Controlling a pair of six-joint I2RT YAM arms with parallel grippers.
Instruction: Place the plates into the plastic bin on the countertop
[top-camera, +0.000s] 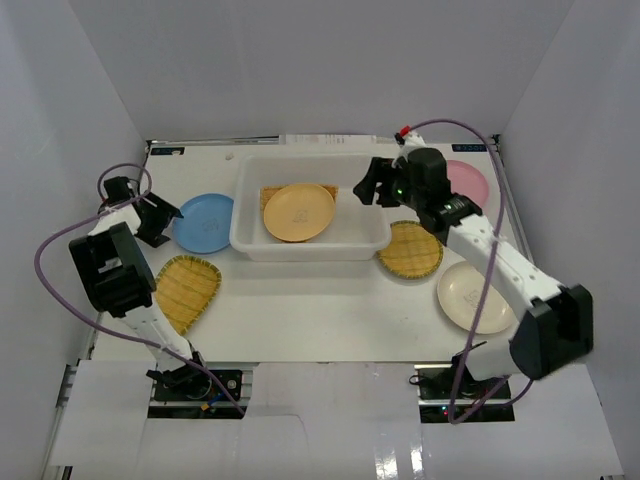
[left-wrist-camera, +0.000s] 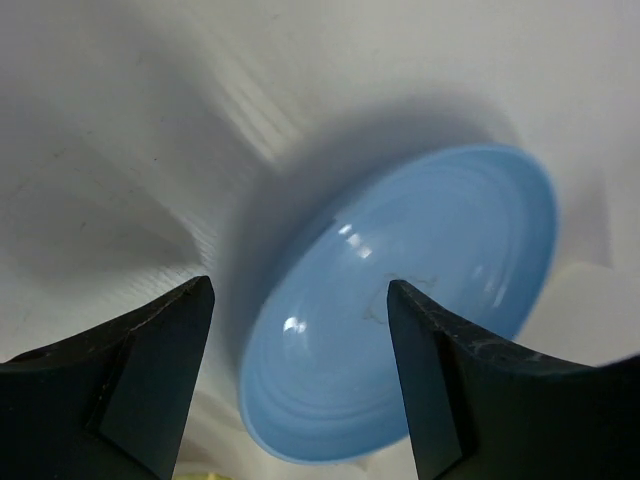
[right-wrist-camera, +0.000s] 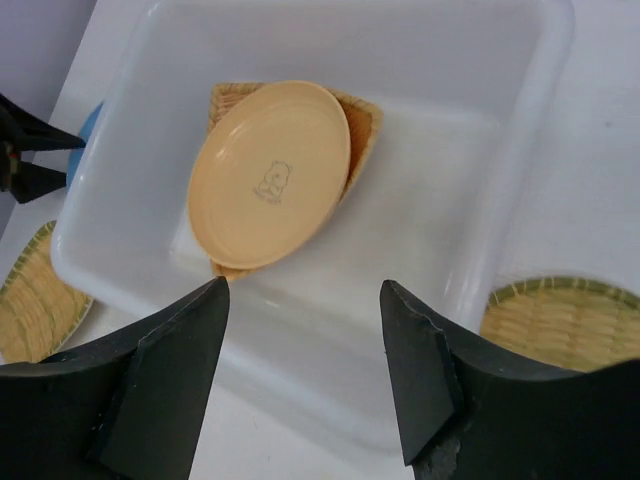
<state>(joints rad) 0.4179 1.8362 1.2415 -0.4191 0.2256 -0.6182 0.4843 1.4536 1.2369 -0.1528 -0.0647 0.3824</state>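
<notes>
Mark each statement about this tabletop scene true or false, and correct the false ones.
1. The yellow-orange plate lies inside the plastic bin. True.
2. The blue plate is in the bin. False: it lies on the countertop, left of the bin.
3. A woven tray lies under the yellow-orange plate. True.
4. The cream plate is stacked on the pink plate. False: they lie apart on the countertop.

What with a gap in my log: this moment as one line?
left gripper: open, by blue plate | right gripper: open, over plastic bin | bin contents: yellow-orange plate
</notes>
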